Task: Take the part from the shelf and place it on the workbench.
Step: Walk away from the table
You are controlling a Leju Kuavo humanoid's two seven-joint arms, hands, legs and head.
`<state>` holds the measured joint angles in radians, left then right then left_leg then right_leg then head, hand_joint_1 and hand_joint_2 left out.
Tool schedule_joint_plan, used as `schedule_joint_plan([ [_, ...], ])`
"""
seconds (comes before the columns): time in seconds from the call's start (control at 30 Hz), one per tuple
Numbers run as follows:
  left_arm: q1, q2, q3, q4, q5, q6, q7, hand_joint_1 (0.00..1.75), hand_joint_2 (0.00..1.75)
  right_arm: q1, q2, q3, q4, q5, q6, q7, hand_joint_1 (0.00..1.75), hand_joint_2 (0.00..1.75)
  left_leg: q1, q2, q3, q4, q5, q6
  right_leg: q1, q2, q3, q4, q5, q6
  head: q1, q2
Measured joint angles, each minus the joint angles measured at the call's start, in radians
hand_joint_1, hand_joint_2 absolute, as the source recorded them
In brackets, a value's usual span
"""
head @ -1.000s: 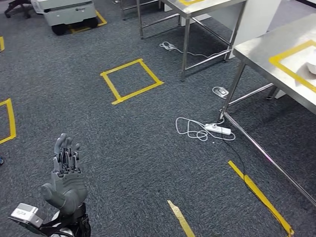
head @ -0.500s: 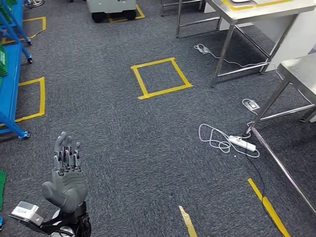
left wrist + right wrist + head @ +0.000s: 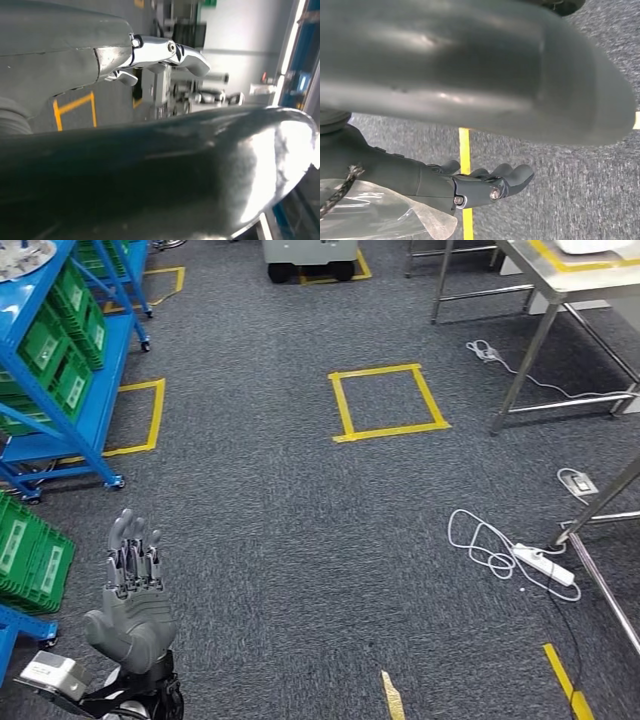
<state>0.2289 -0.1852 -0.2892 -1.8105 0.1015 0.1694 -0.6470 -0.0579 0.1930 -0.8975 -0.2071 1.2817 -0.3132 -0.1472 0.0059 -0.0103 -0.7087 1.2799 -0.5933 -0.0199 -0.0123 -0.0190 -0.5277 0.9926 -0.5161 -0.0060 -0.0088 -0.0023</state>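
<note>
Facing you: grey carpet floor (image 3: 302,540); blue shelf (image 3: 98,400) at left, where you cannot pick out the part among green bins (image 3: 56,360); steel bench (image 3: 573,275) far right. Left hand (image 3: 134,610) raised, fingers straight, holding nothing. Right hand (image 3: 471,187): fingers extended beside clear film (image 3: 376,215); grip cannot be told.

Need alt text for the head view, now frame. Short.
The robot's left hand is raised over grey carpet, fingers up and apart, holding nothing. A blue shelf with green bins stands at left, a yellow tape square marks the floor ahead, and steel table legs and a white power strip are at right.
</note>
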Motion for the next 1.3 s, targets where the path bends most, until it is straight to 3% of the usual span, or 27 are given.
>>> schedule_joint_plan([
  [0.03,0.001,0.0,0.0,0.0,0.0,0.0,0.0,0.0,0.0,0.0,0.0,0.0,0.0,0.0,0.0,0.0,0.0,0.0,0.0,0.003,-0.007,0.018,0.003,0.001,0.003,-0.015,0.001,0.0,-0.002,-0.001,0.0,0.0],
  [0.07,0.001,0.0,0.0,0.0,0.0,0.0,0.0,0.0,0.0,0.0,0.0,0.0,0.0,0.0,0.0,0.0,0.0,0.0,-0.001,0.006,0.005,-0.003,0.024,0.005,0.006,-0.029,0.004,0.0,-0.004,-0.002,0.0,0.0],
  [0.1,0.001,0.0,0.0,0.0,0.0,0.0,0.0,0.0,0.0,-0.002,0.0,0.0,0.0,0.0,0.0,0.0,0.0,0.0,-0.003,0.015,0.036,-0.062,0.059,0.011,0.008,-0.042,0.007,0.0,-0.007,-0.002,0.0,0.0],
  [0.17,0.001,0.0,0.0,0.0,0.0,0.0,0.0,0.0,0.0,-0.003,0.002,0.0,0.0,0.0,0.001,0.0,0.0,0.0,-0.017,0.063,0.108,-0.197,0.108,0.029,0.014,-0.063,0.015,0.001,-0.013,0.002,0.0,0.0],
  [0.23,0.0,0.0,0.0,0.0,0.0,0.0,0.0,0.0,0.0,-0.004,0.004,0.0,0.0,0.0,0.001,0.0,0.0,0.0,-0.029,0.095,0.137,-0.258,0.115,0.041,0.017,-0.085,0.018,0.001,-0.018,0.008,-0.001,0.0],
  [0.3,0.002,-0.001,0.0,0.0,0.0,0.001,0.0,0.0,0.0,-0.006,0.004,0.0,0.0,0.0,0.002,0.001,0.0,0.0,-0.029,0.074,0.137,-0.267,0.117,0.047,0.018,-0.104,0.02,0.0,-0.023,0.017,-0.001,0.0],
  [0.37,0.003,-0.002,0.0,-0.001,0.0,0.001,0.0,0.0,0.0,-0.008,0.005,0.0,0.0,0.0,0.002,0.002,0.0,0.0,-0.021,0.049,0.141,-0.279,0.125,0.054,0.015,-0.068,0.011,0.025,-0.046,0.027,0.001,0.0],
  [0.43,0.002,-0.002,-0.001,-0.001,-0.001,0.001,0.0,0.0,0.0,-0.008,0.005,0.0,0.0,0.0,0.002,0.003,0.0,0.0,-0.016,0.026,0.143,-0.285,0.129,0.059,0.009,-0.005,-0.036,0.125,-0.1,0.034,0.006,0.0],
  [0.5,0.003,-0.003,-0.001,-0.001,-0.001,0.001,0.0,0.0,0.0,-0.004,0.004,0.0,0.0,0.0,0.002,0.005,0.0,0.0,-0.015,0.0,0.142,-0.285,0.129,0.06,0.005,0.015,-0.102,0.25,-0.144,0.039,0.009,0.0],
  [0.53,0.004,-0.002,-0.001,-0.001,-0.001,0.001,0.0,0.0,0.0,-0.002,0.004,0.0,0.0,0.0,0.003,0.006,0.0,0.0,-0.015,-0.015,0.142,-0.284,0.129,0.059,0.003,0.017,-0.12,0.277,-0.142,0.042,0.009,0.0],
  [0.57,0.005,-0.002,-0.001,-0.001,-0.001,0.001,0.0,0.0,0.0,0.0,0.004,0.0,0.0,0.0,0.003,0.007,0.0,0.0,-0.013,-0.03,0.143,-0.283,0.129,0.058,0.0,0.018,-0.119,0.264,-0.119,0.045,0.009,0.0],
  [0.6,0.006,-0.002,-0.001,-0.001,0.0,0.001,0.0,0.0,0.0,0.0,0.004,0.0,0.0,0.0,0.003,0.008,0.0,0.0,-0.011,-0.044,0.144,-0.281,0.128,0.055,-0.004,0.023,-0.1,0.213,-0.081,0.048,0.009,0.0],
  [0.67,0.005,-0.002,-0.001,-0.001,0.0,0.001,0.0,0.0,0.0,0.0,0.004,0.0,0.001,0.0,0.004,0.008,0.0,0.0,-0.007,-0.07,0.143,-0.271,0.122,0.044,-0.014,0.065,-0.042,0.082,-0.02,0.057,0.01,0.0],
  [0.73,0.005,-0.003,-0.001,-0.002,-0.001,0.001,0.0,0.0,0.0,0.001,0.005,0.0,0.002,0.001,0.006,0.008,0.0,0.0,-0.006,-0.093,0.133,-0.26,0.121,0.03,-0.018,0.101,-0.009,0.023,-0.012,0.055,0.012,0.0],
  [0.8,0.008,-0.002,-0.001,-0.002,-0.001,0.002,0.0,0.0,0.0,0.001,0.005,0.0,0.002,0.001,0.007,0.009,0.0,0.0,-0.004,-0.114,0.124,-0.258,0.125,0.02,-0.015,0.09,-0.004,0.022,-0.015,0.041,0.011,0.0],
  [0.87,0.009,-0.002,0.0,-0.002,0.0,0.003,0.0,0.0,0.0,0.0,0.005,0.0,0.002,0.001,0.007,0.009,0.0,0.0,-0.004,-0.083,0.113,-0.236,0.111,0.011,-0.014,0.067,-0.001,0.019,-0.013,0.026,0.007,0.0],
  [0.93,0.008,-0.001,-0.001,-0.002,0.0,0.004,0.0,0.0,0.0,0.001,0.005,0.0,0.002,0.001,0.007,0.009,0.0,0.0,-0.006,-0.024,0.073,-0.151,0.061,0.005,-0.01,0.04,0.002,0.017,-0.014,0.012,0.002,0.0],
  [0.97,0.007,-0.001,-0.001,-0.002,0.0,0.005,0.0,0.0,0.0,0.002,0.005,0.0,0.002,0.001,0.008,0.009,0.0,0.0,-0.006,-0.007,0.048,-0.096,0.034,0.003,-0.008,0.028,0.002,0.017,-0.016,0.008,0.0,0.0],
  [1.03,0.008,-0.001,-0.001,-0.002,0.0,0.005,0.0,0.0,0.0,0.005,0.004,0.0,0.002,0.001,0.008,0.009,0.0,0.0,-0.005,0.001,-0.002,0.005,-0.004,0.002,-0.004,0.003,0.003,0.017,-0.018,0.003,0.0,0.0],
  [1.07,0.009,0.0,0.0,-0.002,0.0,0.005,0.0,0.0,0.0,0.005,0.004,0.0,0.002,0.0,0.008,0.009,0.0,0.0,-0.005,0.002,-0.014,0.03,-0.006,0.004,-0.001,-0.01,0.003,0.017,-0.02,0.002,0.0,0.0],
  [1.1,0.01,0.0,0.0,-0.002,0.0,0.005,0.0,0.0,0.0,0.005,0.004,0.0,0.002,0.0,0.008,0.009,0.0,0.0,-0.006,0.003,-0.013,0.03,0.007,0.007,0.001,-0.023,0.005,0.017,-0.022,0.0,0.0,0.0],
  [1.13,0.01,0.0,0.0,-0.002,0.0,0.005,0.0,0.0,0.0,0.004,0.004,0.0,0.002,0.0,0.009,0.009,0.0,0.0,-0.007,0.007,0.007,-0.009,0.036,0.012,0.004,-0.035,0.008,0.017,-0.024,0.0,0.0,0.0],
  [1.2,0.01,0.0,-0.001,-0.002,0.0,0.005,0.0,0.0,0.0,0.002,0.004,0.0,0.002,0.0,0.01,0.009,0.0,0.0,-0.018,0.04,0.076,-0.14,0.098,0.029,0.009,-0.058,0.016,0.016,-0.032,0.002,0.0,0.0],
  [1.23,0.009,-0.001,-0.001,-0.003,0.0,0.005,0.0,0.0,0.0,0.001,0.005,0.0,0.002,0.0,0.01,0.009,0.0,0.0,-0.025,0.061,0.105,-0.196,0.113,0.037,0.012,-0.068,0.019,0.016,-0.036,0.005,0.0,0.0],
  [1.3,0.008,-0.002,-0.001,-0.003,0.0,0.006,0.0,0.0,0.0,0.0,0.005,0.0,0.002,0.0,0.011,0.009,0.0,0.0,-0.036,0.082,0.125,-0.241,0.111,0.047,0.016,-0.089,0.021,0.015,-0.041,0.014,0.0,0.0],
])
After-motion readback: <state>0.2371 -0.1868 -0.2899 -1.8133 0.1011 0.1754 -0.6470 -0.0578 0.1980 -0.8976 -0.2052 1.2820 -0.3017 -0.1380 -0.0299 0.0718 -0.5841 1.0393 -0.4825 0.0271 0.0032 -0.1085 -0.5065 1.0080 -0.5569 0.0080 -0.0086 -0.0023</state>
